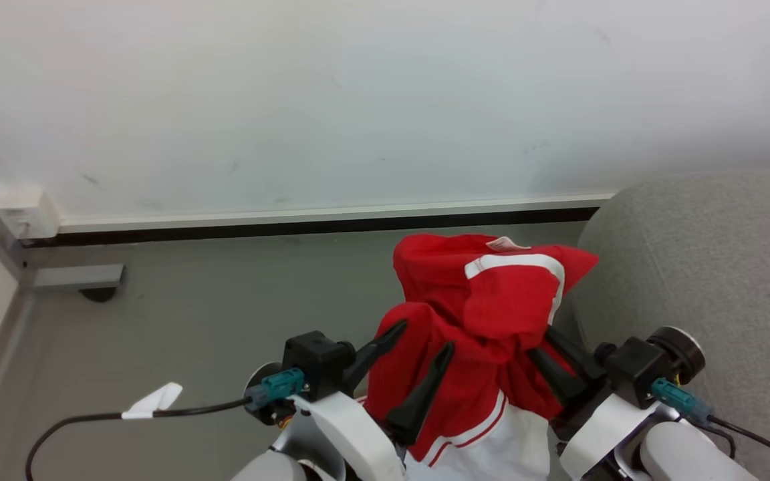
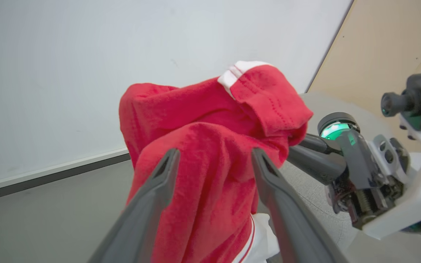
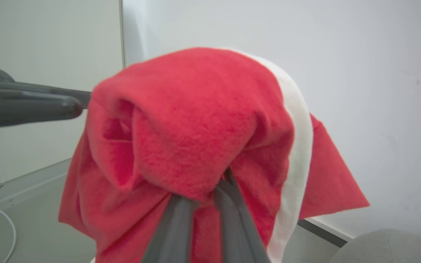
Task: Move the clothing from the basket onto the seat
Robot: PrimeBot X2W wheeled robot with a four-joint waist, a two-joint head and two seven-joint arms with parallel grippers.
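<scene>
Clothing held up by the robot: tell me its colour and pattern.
The clothing is bright red with white bands and trim, clearest in the head view.

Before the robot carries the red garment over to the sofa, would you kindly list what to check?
1. The right jaws shut on the clothing: ok.
2. The left jaws open: ok.
3. Lower hem of the clothing free of the basket: cannot tell.
4. The seat in sight on the robot's right: ok.
5. Nothing between the clothing and the seat: ok.
</scene>
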